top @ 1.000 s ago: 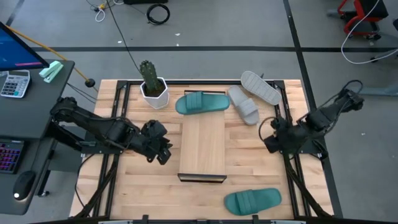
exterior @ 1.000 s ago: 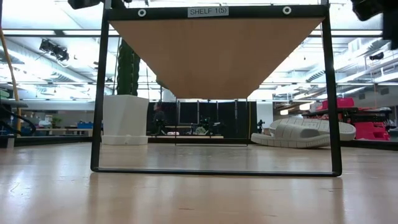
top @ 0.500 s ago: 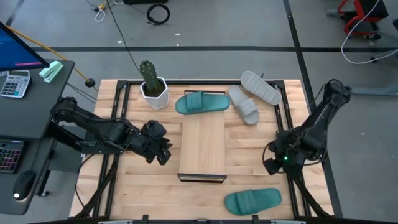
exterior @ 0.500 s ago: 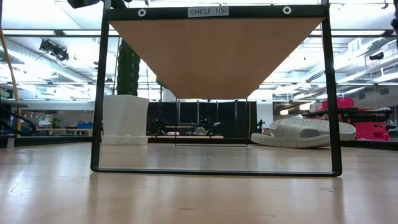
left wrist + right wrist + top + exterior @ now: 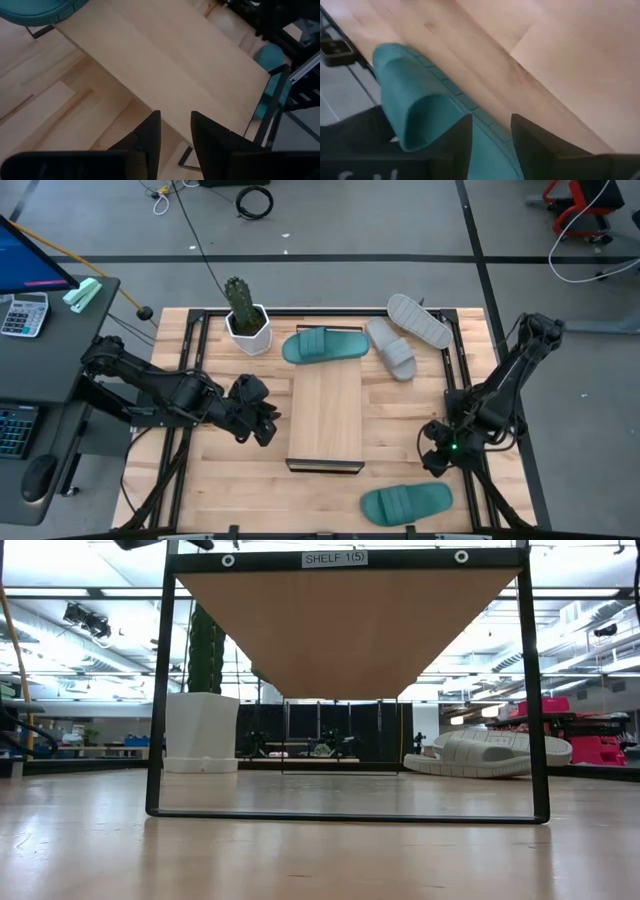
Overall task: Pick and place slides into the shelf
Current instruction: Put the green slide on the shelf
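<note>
We find the right end effector [image 5: 437,461] above the near teal slide [image 5: 406,503], fingers parted and empty, the slide lying just beneath and ahead of them on the desk [image 5: 400,420]. The left end effector [image 5: 262,420] waits beside the shelf [image 5: 326,415], parted, holding nothing. We judge this the approach step; next comes lowering astride the strap and clenching.

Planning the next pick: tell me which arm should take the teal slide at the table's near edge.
Right. The right gripper hangs just beside the teal green foam slide sandal, which fills its wrist view, jaws apart and empty. The left gripper sits across the light-wood shelf board, farther off.
</note>
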You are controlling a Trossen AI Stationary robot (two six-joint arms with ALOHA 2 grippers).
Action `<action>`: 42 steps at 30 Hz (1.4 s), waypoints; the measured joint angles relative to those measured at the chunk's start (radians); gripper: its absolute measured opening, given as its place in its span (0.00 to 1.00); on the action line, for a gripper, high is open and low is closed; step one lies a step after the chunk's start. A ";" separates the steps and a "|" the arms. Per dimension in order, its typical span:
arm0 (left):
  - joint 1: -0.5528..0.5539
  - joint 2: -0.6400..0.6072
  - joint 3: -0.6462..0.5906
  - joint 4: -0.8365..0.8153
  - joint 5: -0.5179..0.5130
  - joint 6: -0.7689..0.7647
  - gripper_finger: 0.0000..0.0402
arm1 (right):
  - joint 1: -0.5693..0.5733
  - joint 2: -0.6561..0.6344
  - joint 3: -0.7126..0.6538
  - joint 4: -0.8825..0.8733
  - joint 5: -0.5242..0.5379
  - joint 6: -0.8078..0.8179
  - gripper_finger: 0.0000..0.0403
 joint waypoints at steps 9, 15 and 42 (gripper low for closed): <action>0.000 0.000 0.000 0.007 0.000 -0.003 0.28 | 0.000 0.116 0.000 0.159 -0.051 -0.120 0.40; 0.000 0.000 0.000 0.009 0.000 -0.007 0.28 | 0.000 0.182 0.000 0.203 -0.089 -0.167 0.43; 0.001 0.000 0.000 0.008 0.000 -0.007 0.27 | 0.000 0.317 0.001 0.246 -0.183 -0.431 0.56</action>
